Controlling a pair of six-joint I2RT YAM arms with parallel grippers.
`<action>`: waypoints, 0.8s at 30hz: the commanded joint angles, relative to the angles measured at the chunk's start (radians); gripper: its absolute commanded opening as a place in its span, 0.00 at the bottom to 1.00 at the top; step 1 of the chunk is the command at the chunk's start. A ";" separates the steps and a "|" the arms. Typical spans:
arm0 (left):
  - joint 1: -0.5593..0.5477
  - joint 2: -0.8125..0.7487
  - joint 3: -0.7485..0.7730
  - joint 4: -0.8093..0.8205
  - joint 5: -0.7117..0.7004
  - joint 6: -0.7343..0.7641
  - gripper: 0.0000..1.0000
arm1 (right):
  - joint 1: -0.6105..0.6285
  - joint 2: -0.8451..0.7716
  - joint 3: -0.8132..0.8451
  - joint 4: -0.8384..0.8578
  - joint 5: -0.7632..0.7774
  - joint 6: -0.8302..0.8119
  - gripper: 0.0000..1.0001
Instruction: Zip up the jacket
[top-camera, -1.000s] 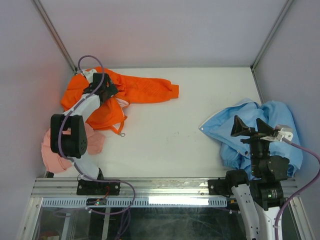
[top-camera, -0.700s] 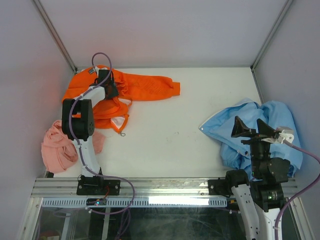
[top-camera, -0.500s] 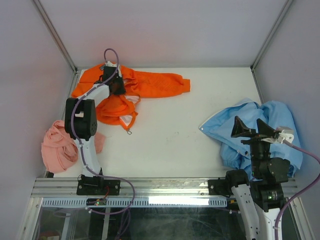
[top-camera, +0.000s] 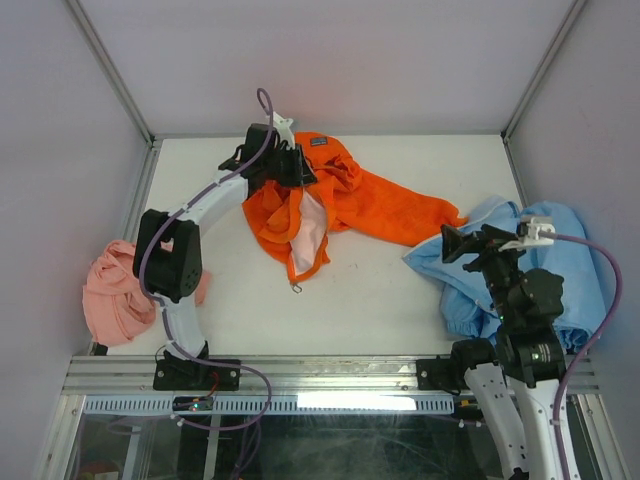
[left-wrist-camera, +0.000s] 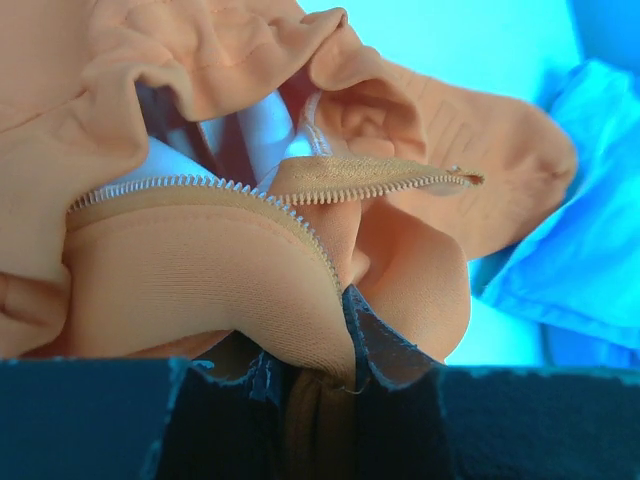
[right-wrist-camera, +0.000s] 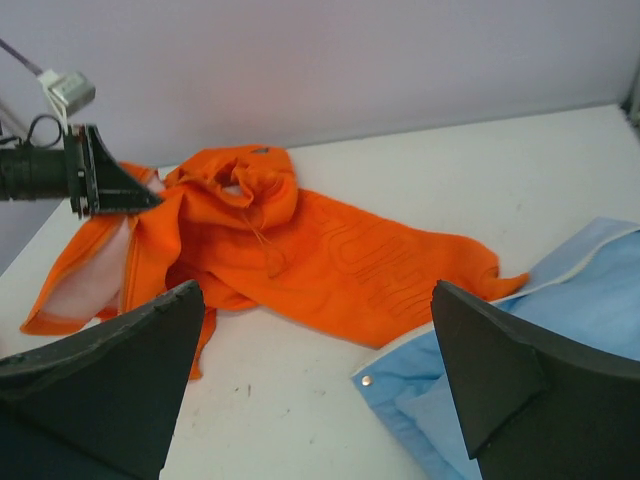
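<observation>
The orange jacket (top-camera: 375, 208) lies crumpled at the back middle of the table, front open, with pale lining and a zipper end (top-camera: 297, 290) hanging toward me. My left gripper (top-camera: 292, 168) is shut on a fold of the jacket near the collar. In the left wrist view the orange fabric (left-wrist-camera: 200, 280) is pinched between the jaws, with zipper teeth (left-wrist-camera: 200, 183) just above. My right gripper (top-camera: 478, 243) stands open over the edge of the light blue garment, nothing in it. The right wrist view shows the jacket (right-wrist-camera: 330, 250) beyond its fingers (right-wrist-camera: 105, 385).
A light blue garment (top-camera: 570, 260) is heaped at the right, touching the jacket's sleeve end. A salmon-pink cloth (top-camera: 112, 295) sits at the left edge by the left arm's base. Walls close in the table at the left, back and right.
My left gripper has closed on the jacket and dragged it from the back-left corner to the back middle. The right gripper has turned left toward the jacket.
</observation>
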 joint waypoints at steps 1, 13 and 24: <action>0.014 -0.161 -0.080 0.147 0.064 -0.144 0.10 | 0.007 0.142 0.029 0.071 -0.263 0.052 0.99; 0.013 -0.501 -0.491 0.185 -0.083 -0.129 0.66 | 0.152 0.555 -0.123 0.529 -0.457 0.257 0.97; -0.068 -0.472 -0.533 0.192 -0.113 -0.152 0.84 | 0.394 1.034 -0.088 0.842 -0.200 0.423 0.92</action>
